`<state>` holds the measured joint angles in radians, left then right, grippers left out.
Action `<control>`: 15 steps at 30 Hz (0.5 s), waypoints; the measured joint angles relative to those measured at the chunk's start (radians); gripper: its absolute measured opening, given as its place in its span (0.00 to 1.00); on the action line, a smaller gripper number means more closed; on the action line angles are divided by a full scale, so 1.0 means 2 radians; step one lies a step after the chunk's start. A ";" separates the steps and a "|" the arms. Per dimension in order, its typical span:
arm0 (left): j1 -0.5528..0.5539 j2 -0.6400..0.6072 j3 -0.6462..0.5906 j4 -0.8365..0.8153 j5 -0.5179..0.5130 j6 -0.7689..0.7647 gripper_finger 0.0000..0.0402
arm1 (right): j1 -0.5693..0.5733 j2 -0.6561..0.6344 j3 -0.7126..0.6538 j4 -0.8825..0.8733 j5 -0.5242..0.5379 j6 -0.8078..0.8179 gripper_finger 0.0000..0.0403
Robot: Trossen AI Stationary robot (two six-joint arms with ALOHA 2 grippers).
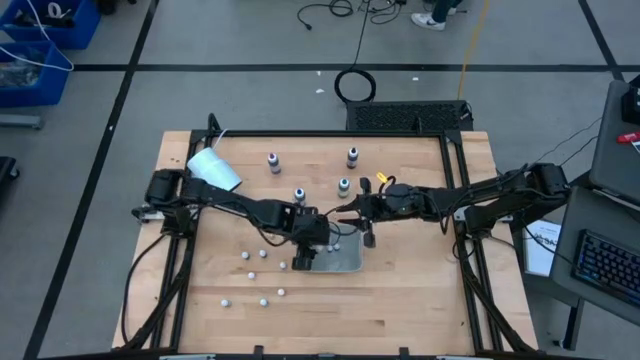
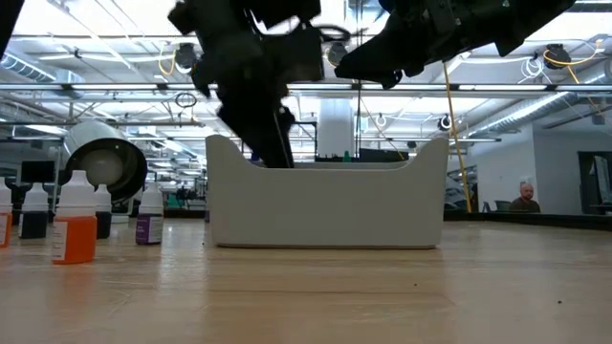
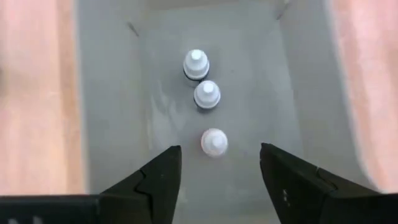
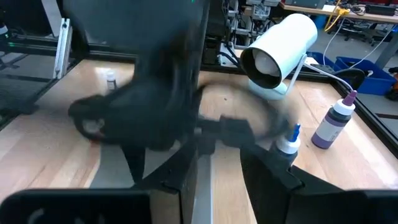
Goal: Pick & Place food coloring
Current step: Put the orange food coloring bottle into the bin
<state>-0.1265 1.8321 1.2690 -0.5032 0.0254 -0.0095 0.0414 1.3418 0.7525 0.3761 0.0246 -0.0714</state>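
My left pincer (image 3: pixel 214 180) hangs spread over the tray (image 3: pixel 112 124), three small white pieces (image 3: pixel 213 142) below; right pincer (image 4: pixel 217 177) spread, empty, beside.

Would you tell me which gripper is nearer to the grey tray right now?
Left. The left gripper hangs open directly over the grey tray, above three small white pieces inside it. The right gripper sits just beyond the tray's far right corner, beside it rather than over it.

Even overhead light reaches me from the ceiling strips behind the table (image 2: pixel 478 287), with only soft shadows. My left wrist view is hazy around the tray (image 3: pixel 112 93), and the left arm (image 4: pixel 155 93) smears with motion blur across my right wrist view.
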 joint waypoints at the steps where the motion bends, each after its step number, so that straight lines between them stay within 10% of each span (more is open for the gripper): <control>1: 0.000 -0.014 0.000 -0.005 0.000 0.001 0.56 | 0.000 0.000 0.000 0.000 0.000 -0.002 0.28; 8: 0.002 -0.132 -0.037 -0.002 -0.038 0.026 0.56 | -0.001 -0.006 0.000 -0.006 0.002 -0.001 0.28; 15: 0.023 -0.291 -0.221 0.139 -0.088 -0.004 0.56 | -0.014 -0.057 0.000 -0.078 0.004 -0.010 0.28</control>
<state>-0.0800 1.2502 0.8278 -0.2259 -0.1513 -0.0180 0.0127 1.2269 0.7525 0.2206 0.0319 -0.0906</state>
